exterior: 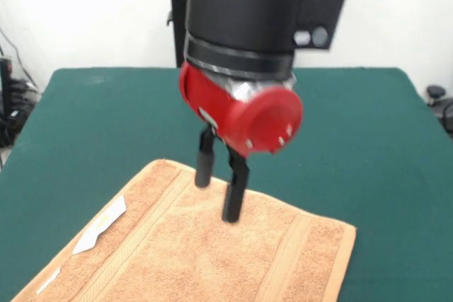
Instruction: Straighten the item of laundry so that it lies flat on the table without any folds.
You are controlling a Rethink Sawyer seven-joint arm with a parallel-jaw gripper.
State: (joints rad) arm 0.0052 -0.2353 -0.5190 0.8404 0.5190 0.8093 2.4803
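The orange-tan terry towel (205,252) lies spread on the dark green table (368,132) at the near side, its near part cut off by the picture's bottom edge. Woven border bands run along its left and right sides. A white tag (100,225) lies on its left part. My gripper (219,194) hangs from the red and black arm over the towel's far edge. Its two black fingers (234,196) stand a little apart with nothing between them. The tips do not touch the towel.
The robot's black pedestal (177,26) stands at the table's far side. Dark cables and gear (13,97) sit off the table's left edge, and a dark object (439,100) off its right edge.
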